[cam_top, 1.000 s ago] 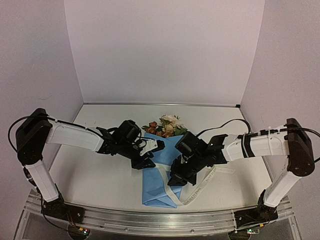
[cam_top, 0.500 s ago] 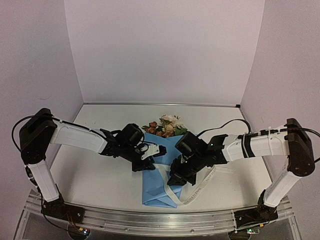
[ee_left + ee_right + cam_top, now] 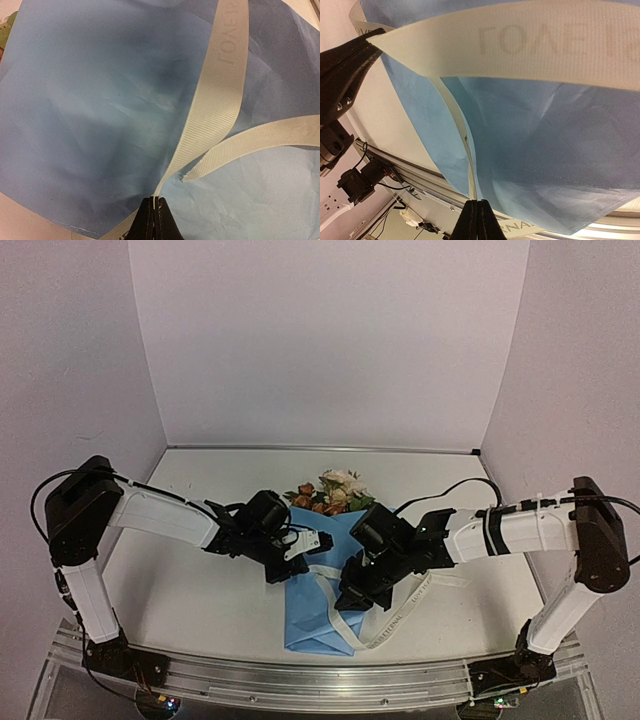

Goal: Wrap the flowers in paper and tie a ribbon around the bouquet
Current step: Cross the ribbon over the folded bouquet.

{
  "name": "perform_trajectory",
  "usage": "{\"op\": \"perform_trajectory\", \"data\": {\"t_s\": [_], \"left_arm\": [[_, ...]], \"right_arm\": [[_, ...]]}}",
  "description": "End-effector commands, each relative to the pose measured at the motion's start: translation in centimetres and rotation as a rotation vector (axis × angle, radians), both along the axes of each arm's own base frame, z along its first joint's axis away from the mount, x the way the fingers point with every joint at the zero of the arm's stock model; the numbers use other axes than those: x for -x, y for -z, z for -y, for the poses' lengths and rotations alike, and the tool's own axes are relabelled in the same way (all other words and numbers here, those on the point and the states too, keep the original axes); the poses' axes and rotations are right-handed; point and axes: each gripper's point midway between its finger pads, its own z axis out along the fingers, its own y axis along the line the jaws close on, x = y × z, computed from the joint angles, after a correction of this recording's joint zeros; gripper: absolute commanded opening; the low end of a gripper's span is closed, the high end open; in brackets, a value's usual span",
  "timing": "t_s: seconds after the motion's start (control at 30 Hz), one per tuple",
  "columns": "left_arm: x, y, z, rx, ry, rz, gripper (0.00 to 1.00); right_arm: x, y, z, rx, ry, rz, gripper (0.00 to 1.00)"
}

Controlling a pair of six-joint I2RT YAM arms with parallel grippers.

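Flowers (image 3: 332, 490) are tucked into the far end of the light-blue paper (image 3: 312, 615). Only blooms and leaves poke out; the stems are hidden inside. The wrap lies mid-worktop (image 3: 190, 585) between the two arms, its narrow end close to the front rail (image 3: 330, 680). The cream ribbon (image 3: 392, 622) crosses the paper and loops off its right side. The left hand (image 3: 154, 217) is pinched fully closed on one ribbon strand, and the right hand (image 3: 476, 217) is clamped tight on another. The embossed lettering is hard to read. From above, the arms cover the wrap's middle. The widest room is left of the wrap and behind the blooms.
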Motion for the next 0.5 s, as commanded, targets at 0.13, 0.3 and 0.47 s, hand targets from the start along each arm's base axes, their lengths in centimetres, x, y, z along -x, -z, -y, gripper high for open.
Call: {"op": "perform_trajectory", "data": {"t_s": [0.13, 0.3, 0.47], "left_arm": [[-1.4, -5.3, 1.4, 0.133, -0.026, 0.107, 0.0], [-1.6, -5.8, 1.0, 0.148, -0.037, 0.091, 0.0], [-1.1, -5.8, 0.7, 0.149, -0.015, 0.082, 0.0]], "right_arm": [[-2.8, -0.9, -0.8, -0.027, 0.048, 0.036, 0.0], [-4.4, -0.7, -1.2, -0.034, 0.071, 0.024, 0.0], [-6.0, -1.0, 0.1, -0.038, 0.108, 0.013, 0.0]]}}
